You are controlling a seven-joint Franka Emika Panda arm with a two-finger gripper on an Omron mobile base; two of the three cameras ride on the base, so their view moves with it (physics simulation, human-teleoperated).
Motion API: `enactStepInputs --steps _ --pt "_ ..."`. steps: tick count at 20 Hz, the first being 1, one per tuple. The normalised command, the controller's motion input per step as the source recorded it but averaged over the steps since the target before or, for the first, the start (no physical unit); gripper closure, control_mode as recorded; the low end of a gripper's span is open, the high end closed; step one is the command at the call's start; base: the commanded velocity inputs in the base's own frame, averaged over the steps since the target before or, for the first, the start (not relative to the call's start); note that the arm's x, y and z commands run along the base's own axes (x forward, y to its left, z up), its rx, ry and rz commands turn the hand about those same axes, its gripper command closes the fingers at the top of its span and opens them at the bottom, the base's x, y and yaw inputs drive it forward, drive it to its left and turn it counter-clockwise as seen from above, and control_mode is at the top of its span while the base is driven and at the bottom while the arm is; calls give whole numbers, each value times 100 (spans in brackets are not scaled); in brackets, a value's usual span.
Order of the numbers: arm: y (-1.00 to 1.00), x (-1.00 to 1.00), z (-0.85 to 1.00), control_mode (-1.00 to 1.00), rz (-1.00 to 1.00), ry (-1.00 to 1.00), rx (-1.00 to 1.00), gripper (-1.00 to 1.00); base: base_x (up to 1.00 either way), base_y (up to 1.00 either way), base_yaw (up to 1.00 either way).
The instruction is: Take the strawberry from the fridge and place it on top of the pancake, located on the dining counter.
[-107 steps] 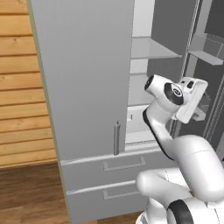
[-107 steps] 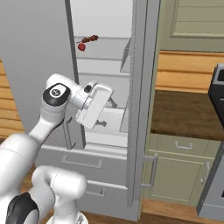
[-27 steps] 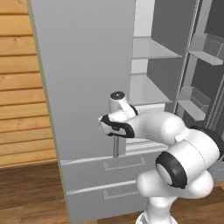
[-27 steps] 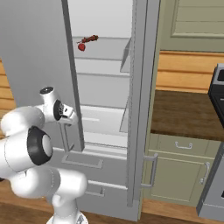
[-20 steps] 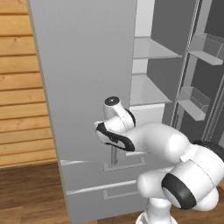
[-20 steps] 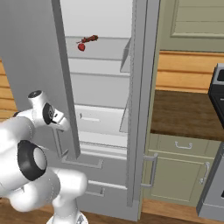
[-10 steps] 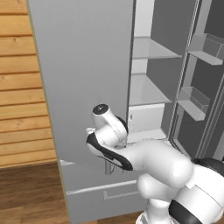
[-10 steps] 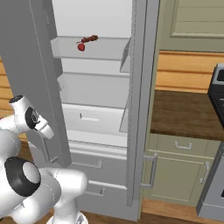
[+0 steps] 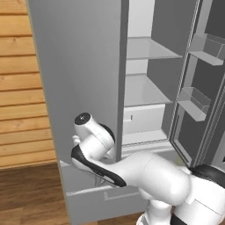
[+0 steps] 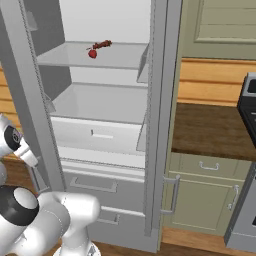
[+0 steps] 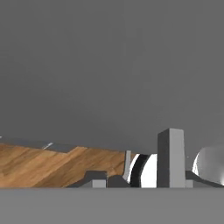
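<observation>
One strawberry (image 10: 92, 54) is sitting on the upper shelf of the fridge (image 10: 160, 125), beside a darker morsel (image 10: 102, 45) (doors open). Gripper (image 11: 135, 175) opening is indeterminate.

This is a home kitchen. A tall matte grey fridge (image 10: 160, 125) stands with both doors swung open, showing white shelves, a crisper drawer and door bins, with two pull-out drawers below. Just right of it runs a dark brown wooden countertop (image 10: 210, 131) on pale green base cabinets (image 10: 205, 200) with bar handles, and a panelled green wall cupboard (image 10: 220, 25) hangs above. The edge of a steel stove (image 10: 248, 165) shows at far right. Horizontal wood plank walls (image 9: 22, 101) and a wood floor (image 9: 30, 193) surround it.
</observation>
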Motion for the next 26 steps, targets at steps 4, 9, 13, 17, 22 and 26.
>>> enactStepInputs --steps 4,9,13,17,22,26 --pt "46 -2 19 -100 -2 -2 -10 -100 0 0 0" --pt "20 -22 50 -100 -5 0 -16 -100 0 0 0" --pt "0 -29 69 -100 -3 -7 -9 -100 0 0 0" --pt "0 -27 61 -100 0 -2 -9 -100 0 0 0" --pt "-11 -40 67 -100 2 -9 -2 -100 0 0 0" --pt "-44 -61 93 -100 5 -25 5 -100 0 0 0"
